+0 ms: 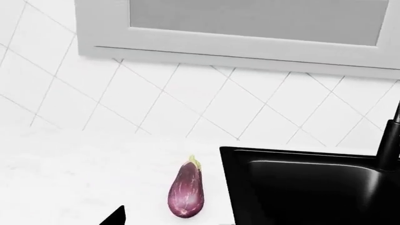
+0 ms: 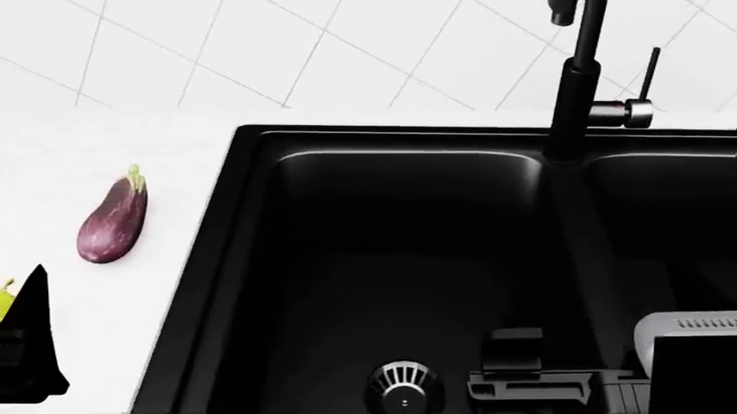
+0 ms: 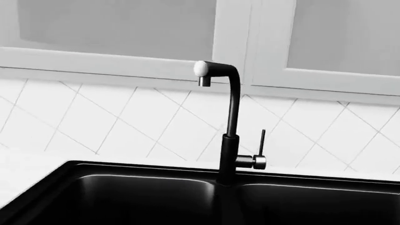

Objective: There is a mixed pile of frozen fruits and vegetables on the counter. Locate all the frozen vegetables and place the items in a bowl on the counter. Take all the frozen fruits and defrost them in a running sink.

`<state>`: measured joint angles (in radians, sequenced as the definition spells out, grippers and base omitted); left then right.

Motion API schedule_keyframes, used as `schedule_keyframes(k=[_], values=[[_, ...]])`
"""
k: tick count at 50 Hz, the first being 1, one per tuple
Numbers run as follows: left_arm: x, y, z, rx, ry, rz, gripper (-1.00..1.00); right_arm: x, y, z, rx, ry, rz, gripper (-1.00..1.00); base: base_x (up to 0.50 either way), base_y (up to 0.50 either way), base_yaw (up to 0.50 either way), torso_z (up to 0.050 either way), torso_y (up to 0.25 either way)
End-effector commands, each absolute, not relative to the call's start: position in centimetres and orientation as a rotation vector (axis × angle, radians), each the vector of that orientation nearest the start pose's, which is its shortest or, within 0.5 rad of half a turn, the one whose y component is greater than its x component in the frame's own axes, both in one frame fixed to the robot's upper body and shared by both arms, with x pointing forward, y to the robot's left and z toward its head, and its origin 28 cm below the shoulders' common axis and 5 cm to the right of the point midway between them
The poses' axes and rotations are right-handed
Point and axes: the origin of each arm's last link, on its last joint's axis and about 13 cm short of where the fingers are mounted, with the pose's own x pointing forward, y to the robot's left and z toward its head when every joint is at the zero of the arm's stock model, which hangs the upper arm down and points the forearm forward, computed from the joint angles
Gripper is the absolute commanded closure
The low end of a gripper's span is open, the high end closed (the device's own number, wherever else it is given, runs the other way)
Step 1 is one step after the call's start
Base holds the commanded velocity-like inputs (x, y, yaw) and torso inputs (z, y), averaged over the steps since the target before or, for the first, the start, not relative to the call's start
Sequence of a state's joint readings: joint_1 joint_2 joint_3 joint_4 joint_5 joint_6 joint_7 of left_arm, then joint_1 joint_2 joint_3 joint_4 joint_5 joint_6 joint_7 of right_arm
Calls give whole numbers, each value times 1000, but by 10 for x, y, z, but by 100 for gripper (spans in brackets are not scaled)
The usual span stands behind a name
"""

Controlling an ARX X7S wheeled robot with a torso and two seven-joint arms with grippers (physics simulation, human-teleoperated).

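A purple eggplant (image 2: 112,220) with a green cap lies on the white counter (image 2: 69,155), a little left of the black sink (image 2: 381,259). In the left wrist view the eggplant (image 1: 185,190) lies just ahead, beside the sink's corner (image 1: 300,187). My left gripper (image 2: 33,332) hangs over the counter's front left. One black fingertip (image 1: 116,216) shows far off centre with nothing by it, so the gripper is open. A yellow-green sliver, the pear (image 2: 6,300), peeks out beside it. My right gripper (image 2: 515,349) hovers low over the left basin, its jaws unclear. The bowl is out of view.
A tall black faucet (image 3: 228,122) with a side lever (image 3: 261,145) stands behind the divider between the basins; no water shows. A silver drain strainer (image 2: 403,388) sits in the left basin. A white tiled wall (image 1: 187,103) and cabinet fronts (image 1: 250,28) rise behind the counter.
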<state>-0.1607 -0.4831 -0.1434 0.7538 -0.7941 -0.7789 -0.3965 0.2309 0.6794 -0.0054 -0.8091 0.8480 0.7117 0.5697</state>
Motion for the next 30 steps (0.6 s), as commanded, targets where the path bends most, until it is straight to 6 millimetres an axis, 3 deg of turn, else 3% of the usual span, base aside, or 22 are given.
schedule_keyframes(k=[1,12,19,30], values=[[194,258,165,-71,-60,-13,-100,188,-151,188,-66,-175,-30,-100,351,434,0,0,0],[194,254,164,-47,-38,-38,-100,187,-151,190,-85,-158,-50,-100,143,108,0,0,0],[200,243,177,-23,-29,-78,-100,183,-153,195,-93,-147,-58,-100,0,0,0,0,0],[243,227,196,16,37,-130,-100,184,-156,192,-73,-127,-63,-100,0,0,0,0,0]])
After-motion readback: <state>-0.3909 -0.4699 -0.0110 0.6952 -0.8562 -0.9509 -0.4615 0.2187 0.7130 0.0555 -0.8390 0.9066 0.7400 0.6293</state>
